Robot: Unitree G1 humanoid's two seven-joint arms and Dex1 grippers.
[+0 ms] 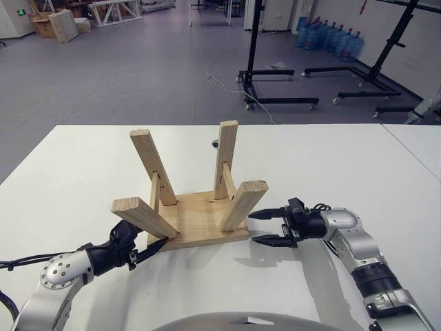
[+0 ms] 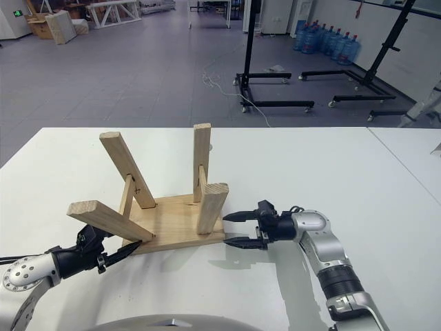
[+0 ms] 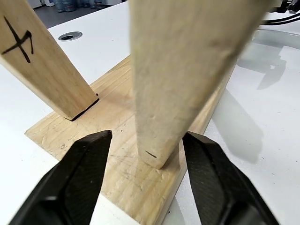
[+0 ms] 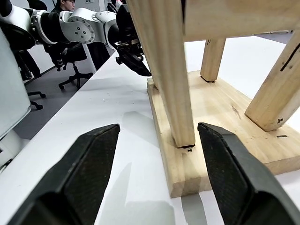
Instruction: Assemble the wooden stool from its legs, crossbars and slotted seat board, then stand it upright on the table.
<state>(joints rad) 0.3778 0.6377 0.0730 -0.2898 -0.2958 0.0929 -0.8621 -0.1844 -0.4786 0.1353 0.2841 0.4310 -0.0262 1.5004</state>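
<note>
1. On the left gripper, fingers parted wide and closed on nothing.
2. Between those fingers, the foot of the near left leg, set into the seat board; one pad just beside the wood, contact impossible to judge.
3. Beyond the left fingers, farther along the board, the far left leg, tilted and marked with a black hand-drawn cross.
4. On the right gripper, fingers spread just as wide, holding nothing and clear of the wood.
5. Just ahead of the right fingertips, the edge of the board and the foot of the near right leg, in line with the gap but not inside it.
6. Between the two grippers, the stool upside down: board flat on the white table, four legs pointing up and splayed outward.
7. Past both sets of fingers, on the board's far side, the far right leg, close to upright; joining each far leg to the near leg on its side, a thin wooden strip raised above the board.
8. Farther off again from the left fingers, a round grommet in the table top.
</note>
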